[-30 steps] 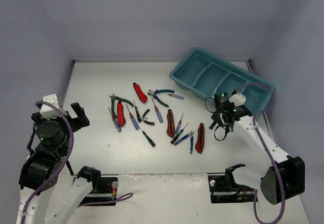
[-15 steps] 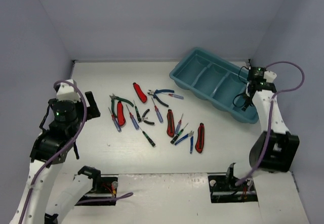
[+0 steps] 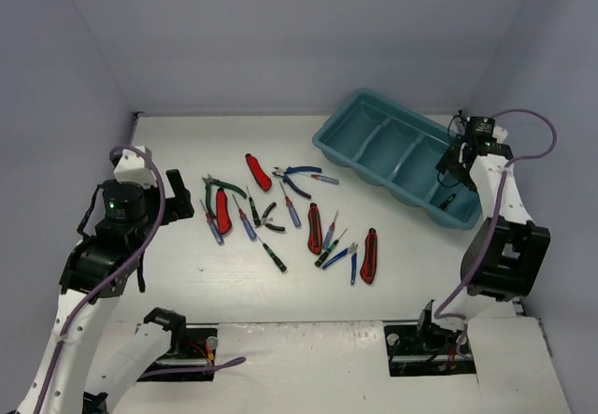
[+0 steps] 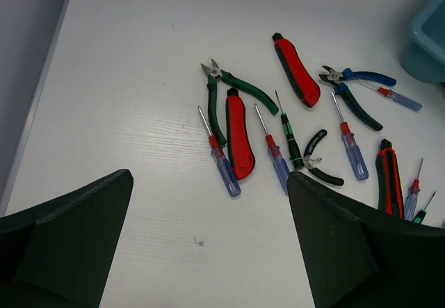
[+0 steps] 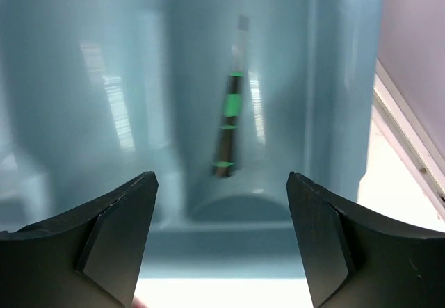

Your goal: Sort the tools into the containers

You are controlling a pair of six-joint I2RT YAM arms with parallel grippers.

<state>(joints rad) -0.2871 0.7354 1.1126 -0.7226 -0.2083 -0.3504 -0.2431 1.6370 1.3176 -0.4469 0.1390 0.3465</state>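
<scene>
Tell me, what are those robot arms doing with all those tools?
They are sorting tools into the teal tray. The right gripper hangs open over the tray's end compartment, where one green-black screwdriver lies. The left gripper is open too, holding nothing, above the table. The pliers, red utility knives and other screwdrivers lie scattered on the table, not yet sorted.
</scene>
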